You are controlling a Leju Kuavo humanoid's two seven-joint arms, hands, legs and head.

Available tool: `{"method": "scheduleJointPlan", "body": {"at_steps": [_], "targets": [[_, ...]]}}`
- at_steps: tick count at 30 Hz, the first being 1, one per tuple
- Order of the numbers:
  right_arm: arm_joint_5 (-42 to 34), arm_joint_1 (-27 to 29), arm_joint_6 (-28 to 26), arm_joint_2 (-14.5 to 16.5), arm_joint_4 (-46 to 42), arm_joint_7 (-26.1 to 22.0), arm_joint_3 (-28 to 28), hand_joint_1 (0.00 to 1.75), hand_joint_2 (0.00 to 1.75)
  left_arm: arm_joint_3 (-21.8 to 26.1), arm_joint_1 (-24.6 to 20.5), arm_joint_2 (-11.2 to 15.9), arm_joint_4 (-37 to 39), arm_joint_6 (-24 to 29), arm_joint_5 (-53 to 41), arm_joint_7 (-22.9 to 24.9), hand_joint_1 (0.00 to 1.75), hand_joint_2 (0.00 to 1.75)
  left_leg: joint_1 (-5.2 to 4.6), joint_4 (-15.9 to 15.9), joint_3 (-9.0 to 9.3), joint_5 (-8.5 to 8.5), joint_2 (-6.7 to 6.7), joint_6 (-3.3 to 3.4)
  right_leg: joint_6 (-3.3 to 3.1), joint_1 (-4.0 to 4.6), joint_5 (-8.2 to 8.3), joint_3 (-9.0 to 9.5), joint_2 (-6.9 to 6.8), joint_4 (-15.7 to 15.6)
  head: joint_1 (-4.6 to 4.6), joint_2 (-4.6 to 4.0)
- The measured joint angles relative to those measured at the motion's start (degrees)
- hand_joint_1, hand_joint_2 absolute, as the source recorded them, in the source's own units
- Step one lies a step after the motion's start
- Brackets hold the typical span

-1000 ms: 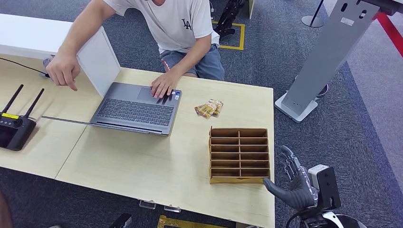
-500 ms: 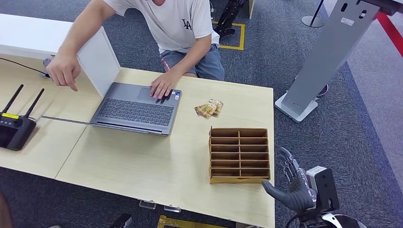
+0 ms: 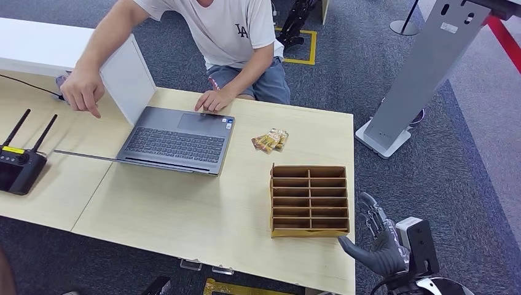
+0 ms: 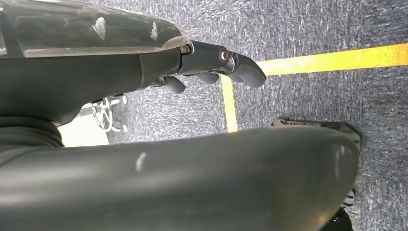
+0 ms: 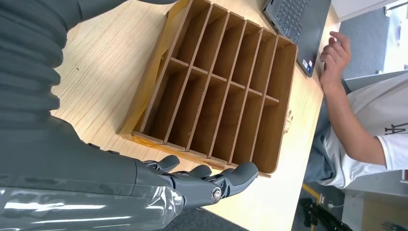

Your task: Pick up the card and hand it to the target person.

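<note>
I make out the card (image 3: 270,141) as part of a small yellowish bunch lying flat on the surface (image 3: 184,209), between the laptop (image 3: 175,135) and the wooden divider tray (image 3: 309,200), touching neither. It is too small for me to tell one card from the next. The tray sits just nearer to me than the bunch, and every compartment I can see is bare wood.

My right hand (image 3: 378,236) hangs off the right near corner of the surface, just beside the tray, its fingers released and spread, grasping nothing. In the right wrist view the fingers (image 5: 231,179) reach along the tray's outer wall, but I cannot tell whether they touch it.

My left hand (image 4: 211,65) hangs over grey carpet with a yellow floor line (image 4: 332,60) beyond it, fingers stretched out loosely and holding nothing.

Across the surface sits a person (image 3: 227,31) in a white shirt, one hand (image 3: 212,100) at the laptop's far edge, the other hand (image 3: 82,91) left of it by the white partition. A black device with two antennas (image 3: 18,166) lies at the far left.
</note>
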Motion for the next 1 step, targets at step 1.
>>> {"method": "scheduleJointPlan", "body": {"at_steps": [1], "targets": [[0.0, 0.1, 0.0, -0.1, -0.1, 0.0, 0.0, 0.0, 1.75, 0.0, 0.0, 0.0, 0.0, 0.0, 0.0, 0.0, 0.0, 0.0, 0.0, 0.0, 0.0, 0.0, 0.0, 0.0, 0.0, 0.0, 0.0, 0.0, 0.0, 0.0, 0.0, 0.0]]}}
